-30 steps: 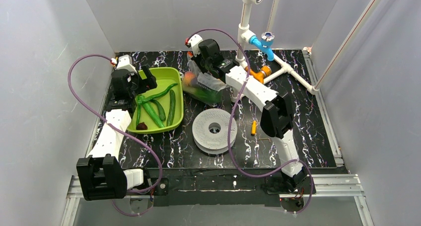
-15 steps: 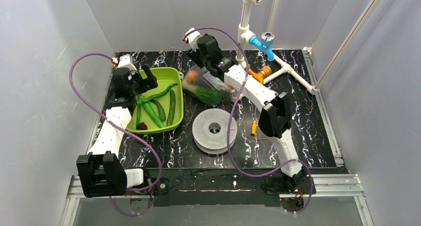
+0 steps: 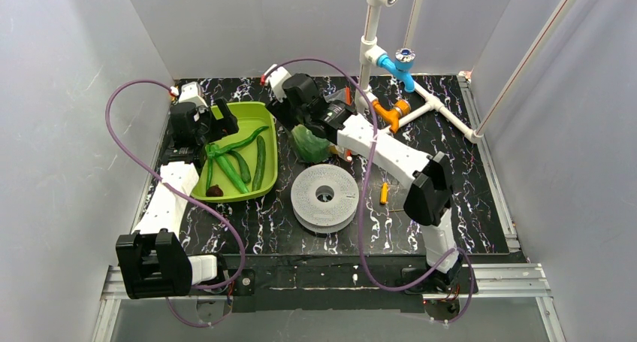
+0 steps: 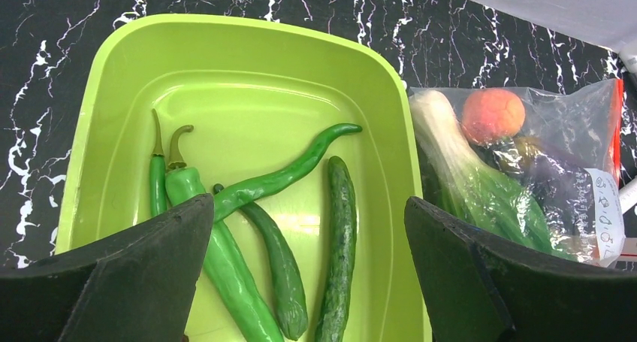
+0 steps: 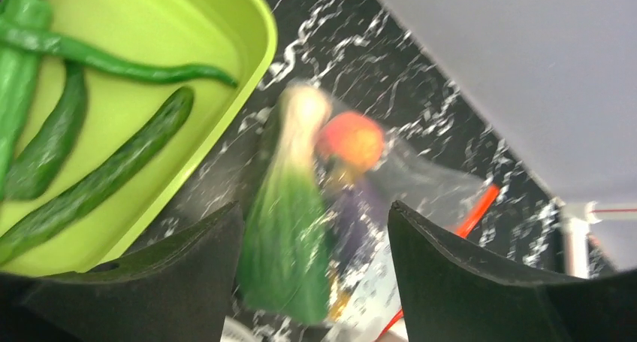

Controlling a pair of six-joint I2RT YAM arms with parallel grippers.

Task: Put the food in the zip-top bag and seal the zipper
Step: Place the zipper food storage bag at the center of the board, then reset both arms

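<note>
Beside green tray (image 4: 248,64), zip-top bag (image 4: 541,169) holds orange fruit (image 4: 492,115), leafy stalk (image 4: 466,177): your left wrist view shows this clearly; overhead, right arm (image 3: 375,143) hides most. Left gripper (image 4: 306,207) gapes over peppers (image 4: 278,184), right gripper (image 5: 315,214) gapes above bag, both empty.

Illegible print on zip-top bag (image 4: 560,124) label (image 4: 605,216)

Bag (image 4: 572,124) right of tray (image 4: 225,26), peppers (image 4: 278,183) inside

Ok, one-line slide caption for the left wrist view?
Open left end effector over lime tray of green peppers and cucumber, beside zip-top bag holding leafy stalk, orange-red fruit, eggplant.
</note>
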